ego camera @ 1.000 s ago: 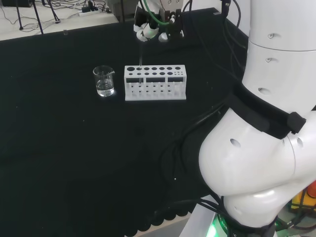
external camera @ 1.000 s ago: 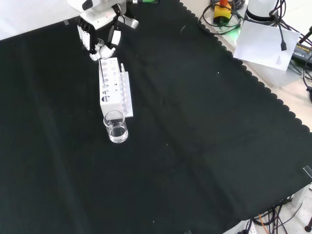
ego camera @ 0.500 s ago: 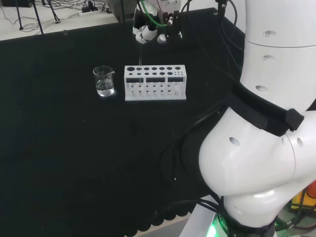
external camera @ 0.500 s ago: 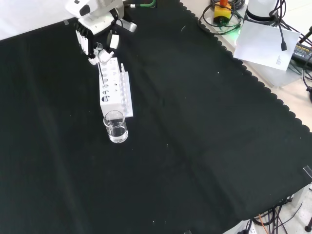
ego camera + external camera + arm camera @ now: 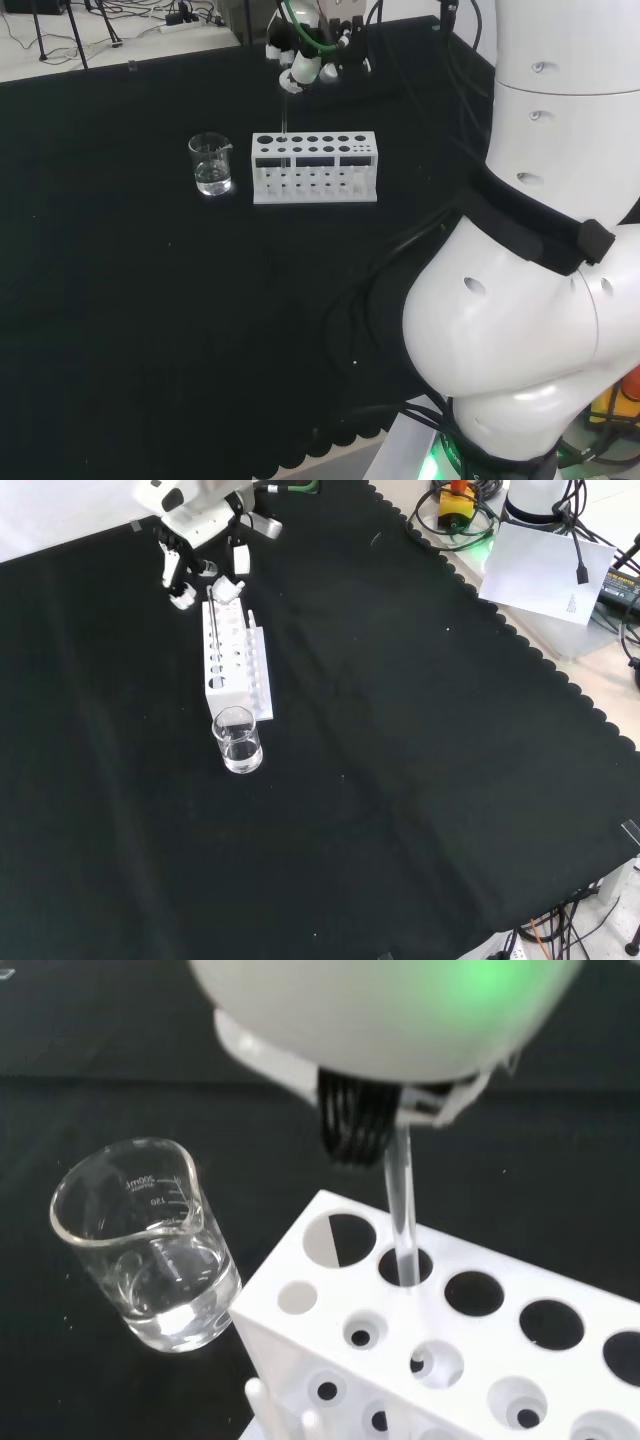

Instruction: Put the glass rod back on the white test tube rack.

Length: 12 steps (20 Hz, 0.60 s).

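The glass rod (image 5: 403, 1210) is a thin, clear, straight stick, standing nearly upright with its lower end inside one of the round holes in the top of the white test tube rack (image 5: 470, 1360) — a hole in the back row, near the rack's end that faces the beaker (image 5: 150, 1245). In the head view the rod (image 5: 285, 115) shows as a faint pale line rising from the rack (image 5: 314, 167) toward the hand (image 5: 298, 62), which hangs just above that same end. In the front view the hand (image 5: 205, 550) only seems to sit over the rack's far end (image 5: 232, 658); its fingers (image 5: 178, 580) look loosely spread beside the rod's top, though whether they pinch it or have let go I cannot tell.

The rack is a white block with rows of dark round holes and small pegs along one long side. The beaker, clear with a little clear liquid at the bottom, stands just beside the rack's short end nearest the rod, apart from it. Around the rack the black cloth (image 5: 420, 780) lies bare on every other side — its scalloped edge is well away from the rack.
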### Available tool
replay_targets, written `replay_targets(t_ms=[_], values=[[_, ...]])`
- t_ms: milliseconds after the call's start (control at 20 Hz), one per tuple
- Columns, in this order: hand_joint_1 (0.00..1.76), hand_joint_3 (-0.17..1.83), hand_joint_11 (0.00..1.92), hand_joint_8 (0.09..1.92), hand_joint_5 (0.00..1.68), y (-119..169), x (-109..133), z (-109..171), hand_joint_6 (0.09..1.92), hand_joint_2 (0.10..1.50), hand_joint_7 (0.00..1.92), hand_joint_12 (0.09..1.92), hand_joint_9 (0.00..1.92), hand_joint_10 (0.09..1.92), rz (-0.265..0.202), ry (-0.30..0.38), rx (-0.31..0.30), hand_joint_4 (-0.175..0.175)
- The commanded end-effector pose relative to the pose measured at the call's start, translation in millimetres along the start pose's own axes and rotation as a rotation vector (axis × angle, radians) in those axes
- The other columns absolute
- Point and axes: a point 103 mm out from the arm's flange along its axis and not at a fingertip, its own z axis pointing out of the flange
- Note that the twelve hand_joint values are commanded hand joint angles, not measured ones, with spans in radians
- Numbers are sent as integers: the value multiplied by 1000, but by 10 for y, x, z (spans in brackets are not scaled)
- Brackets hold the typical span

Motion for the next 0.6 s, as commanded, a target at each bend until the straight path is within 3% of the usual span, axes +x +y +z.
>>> replay_targets(t_ms=[50,600], values=[[1346,953,1689,787,357,-63,-6,-151,797,343,771,830,1799,676,19,-15,-17,-175],[1353,933,1709,783,347,-379,45,-554,681,341,723,818,1789,688,45,-40,-69,-175]])
